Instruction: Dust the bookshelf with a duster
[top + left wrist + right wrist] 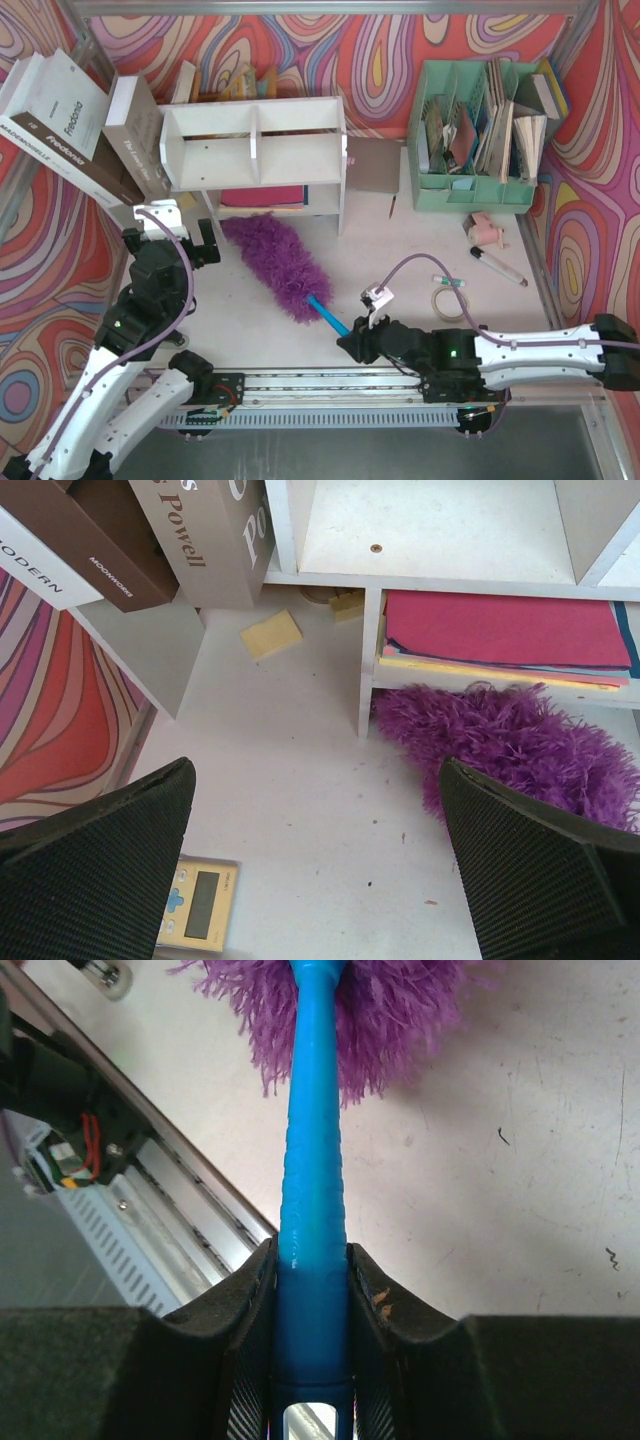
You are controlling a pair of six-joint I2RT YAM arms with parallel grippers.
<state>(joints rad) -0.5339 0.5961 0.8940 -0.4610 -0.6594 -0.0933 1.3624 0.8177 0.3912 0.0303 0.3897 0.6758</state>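
Note:
The white two-tier bookshelf (257, 150) stands at the back left; its lower tier holds red and pink sheets (500, 630). The duster is held in my right gripper with its fluffy purple head (272, 262) just in front of the shelf's lower tier and its blue handle (326, 313) pointing to the near right. My right gripper (352, 338) is shut on the end of the blue handle (313, 1210). My left gripper (182, 242) is open and empty, left of the purple head (520, 745) and in front of the shelf's left leg (366, 660).
Large books (70, 120) lean left of the shelf. A mint-green file organizer (480, 135) stands at the back right. A tape roll (449, 303), a marker (497, 265) and a pink item (487, 231) lie on the right. A small calculator (200, 905) and a yellow pad (271, 635) lie below the left gripper.

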